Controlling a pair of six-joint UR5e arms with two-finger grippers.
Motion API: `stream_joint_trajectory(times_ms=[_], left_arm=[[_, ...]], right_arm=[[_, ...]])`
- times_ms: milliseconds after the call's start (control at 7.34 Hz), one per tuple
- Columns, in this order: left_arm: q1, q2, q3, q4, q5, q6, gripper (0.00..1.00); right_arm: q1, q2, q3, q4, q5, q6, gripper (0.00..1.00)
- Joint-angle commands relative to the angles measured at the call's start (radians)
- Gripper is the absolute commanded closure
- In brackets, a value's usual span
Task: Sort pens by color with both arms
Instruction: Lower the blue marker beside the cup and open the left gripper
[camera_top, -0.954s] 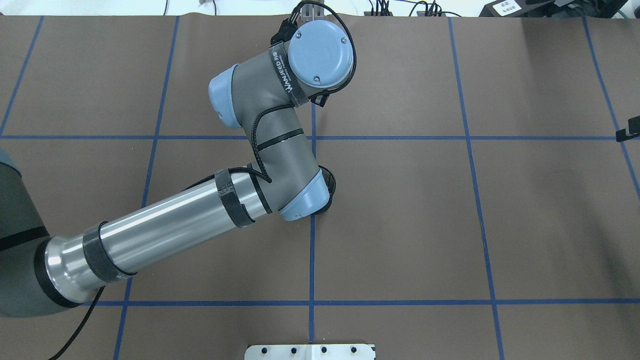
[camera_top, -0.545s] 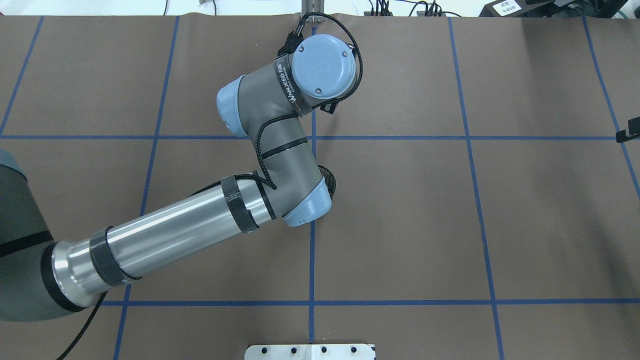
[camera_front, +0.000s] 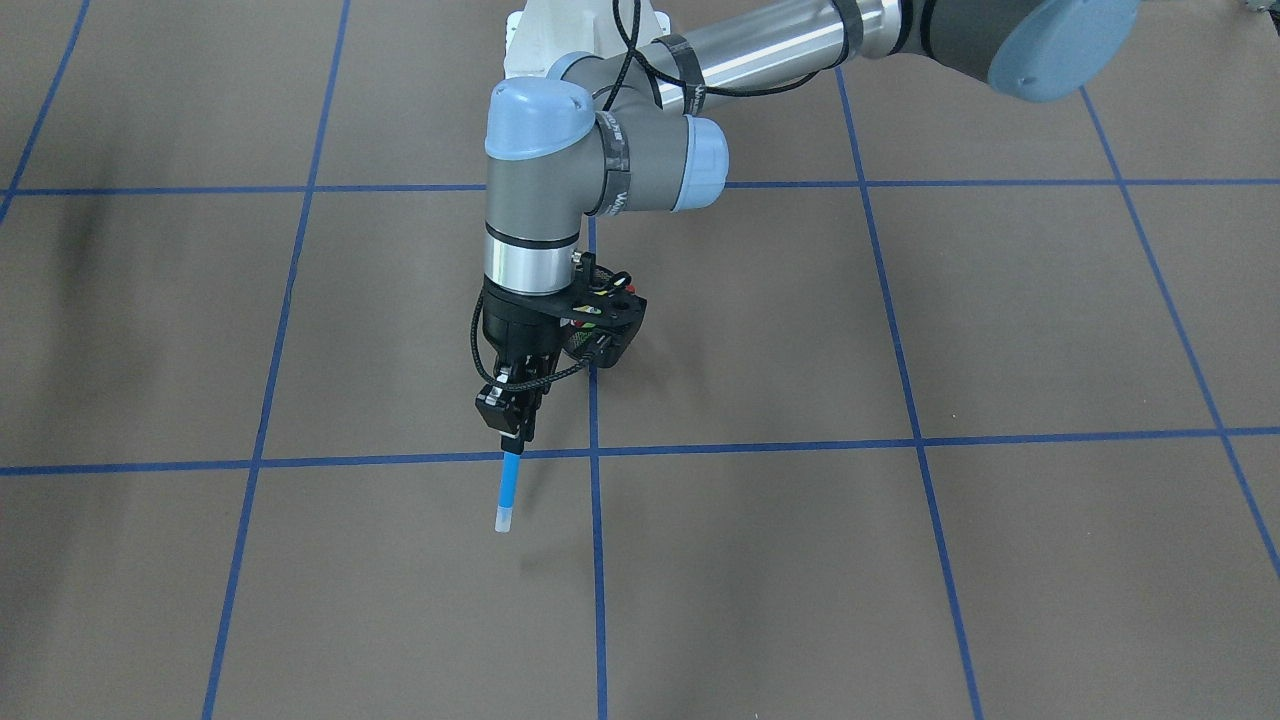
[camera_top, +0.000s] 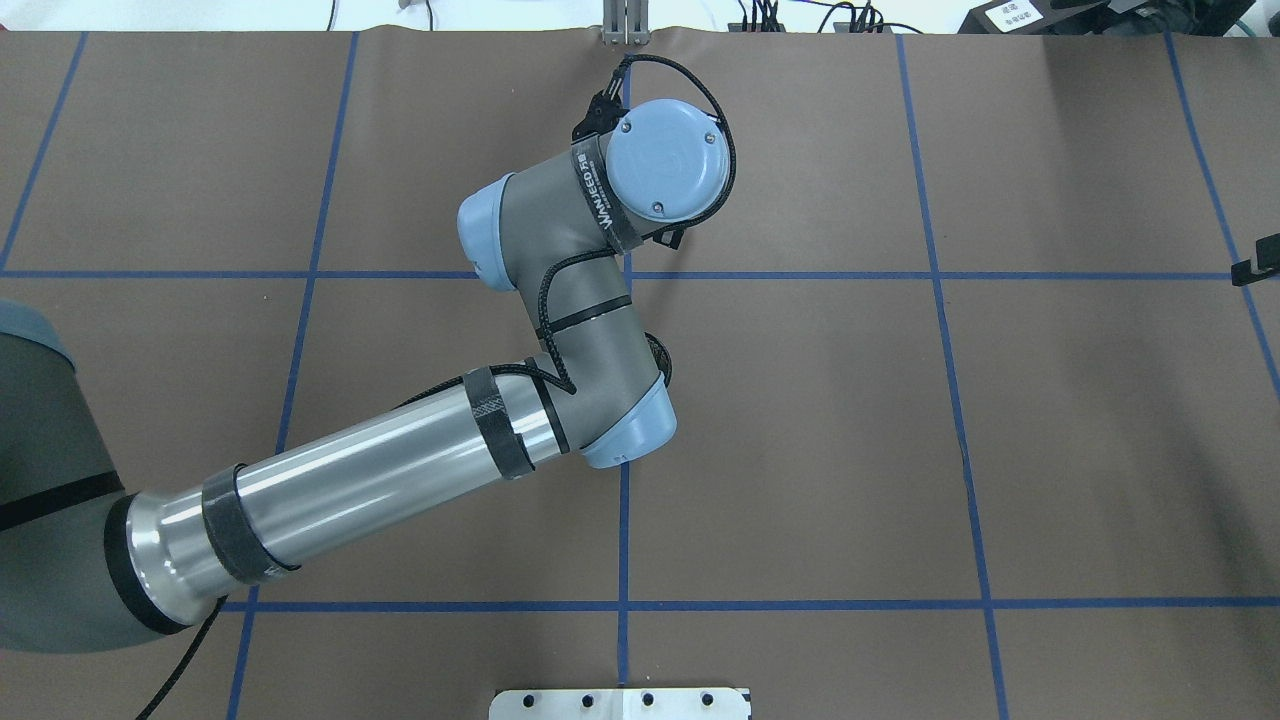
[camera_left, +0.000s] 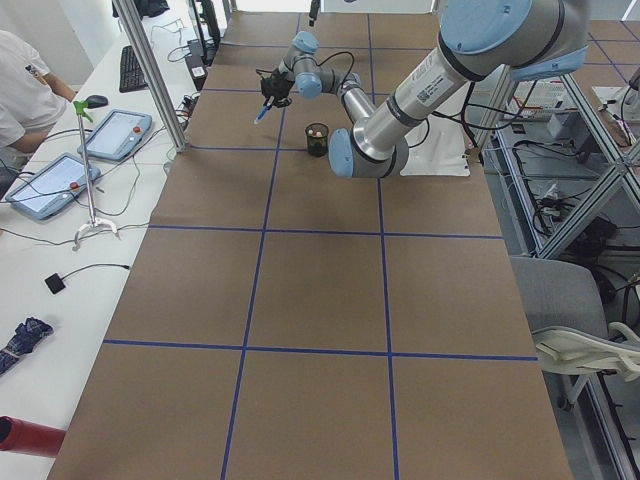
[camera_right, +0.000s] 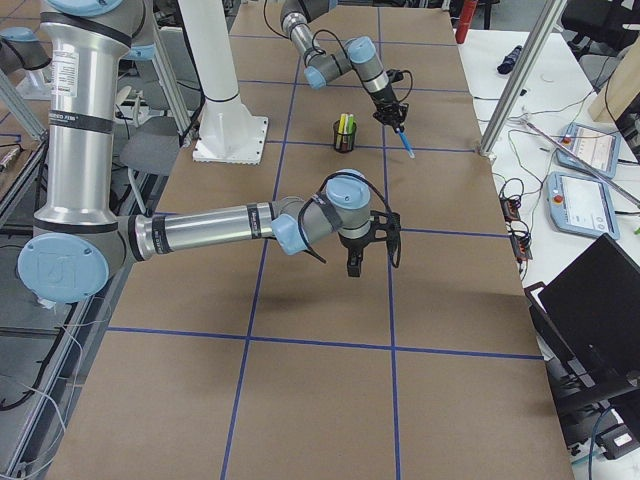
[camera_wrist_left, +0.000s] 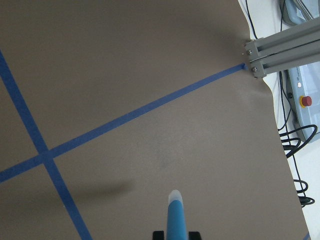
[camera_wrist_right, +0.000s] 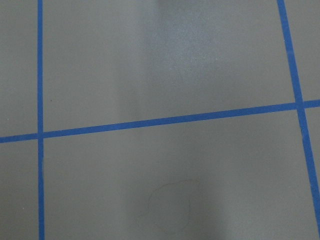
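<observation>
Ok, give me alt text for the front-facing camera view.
The left arm's black two-finger gripper holds a slim blue marker pen with a pale tip, pointing down above a brown table gridded with blue tape.

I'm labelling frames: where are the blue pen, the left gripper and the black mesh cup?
blue pen (camera_front: 509, 488), front-facing view, middle of barrel
left gripper (camera_front: 519, 432), front-facing view, between its fingertips
black mesh cup (camera_right: 345, 142), exterior right view, its side wall
</observation>
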Motion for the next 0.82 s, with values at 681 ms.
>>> stream_joint_trajectory(times_ms=[681], left_arm=[[0.049, -0.007, 0.061, -0.054, 0.063, 0.011, 0.93]], right_arm=[[0.0, 0.0, 0.0, 0.0, 0.001, -0.002, 0.01]])
